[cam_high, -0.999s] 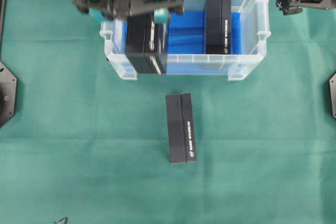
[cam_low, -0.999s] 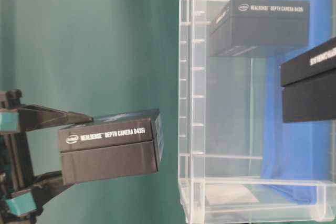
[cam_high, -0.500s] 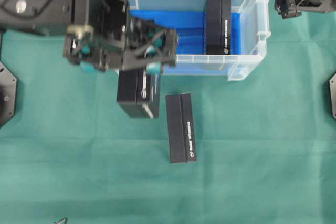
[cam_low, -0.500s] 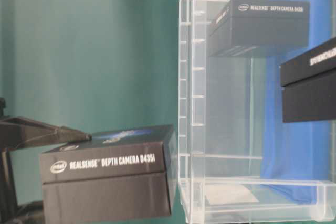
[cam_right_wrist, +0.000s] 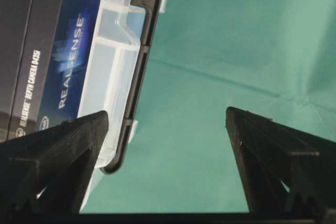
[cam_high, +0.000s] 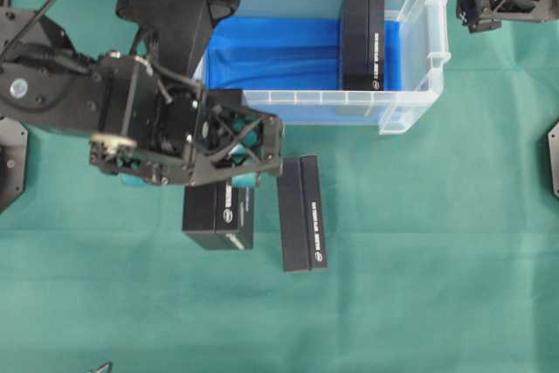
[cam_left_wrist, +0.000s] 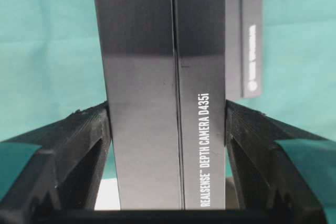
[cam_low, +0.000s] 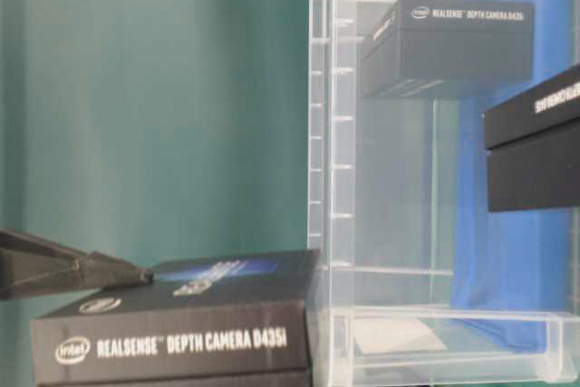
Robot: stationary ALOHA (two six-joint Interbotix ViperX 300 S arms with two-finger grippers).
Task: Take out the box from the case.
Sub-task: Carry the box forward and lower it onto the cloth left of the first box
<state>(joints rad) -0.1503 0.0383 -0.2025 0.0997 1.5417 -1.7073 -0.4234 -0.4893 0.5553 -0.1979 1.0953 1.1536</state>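
Left arm carrying a box clear of the case, over the cloth beside one already out.

Left gripper (cam_high: 234, 183) clamps the black box (cam_high: 218, 214) across its long sides, both fingers (cam_left_wrist: 84, 145) pressed flat against it, so the box hangs lengthwise outside the case (cam_high: 417, 107), just beside the second box (cam_high: 301, 213) lying on the green cloth (cam_high: 419, 286); whether it touches the cloth cannot be told. A third box (cam_high: 362, 39) stands inside on the blue lining (cam_high: 271, 50). Right gripper (cam_right_wrist: 167, 129) waits off the case's right corner, jaws spread wide, gripping nothing, probably kept out of the way.

Open right gripper (cam_right_wrist: 167, 124) over green cloth (cam_right_wrist: 236, 51), case (cam_right_wrist: 118, 61) holding box (cam_right_wrist: 37, 51).
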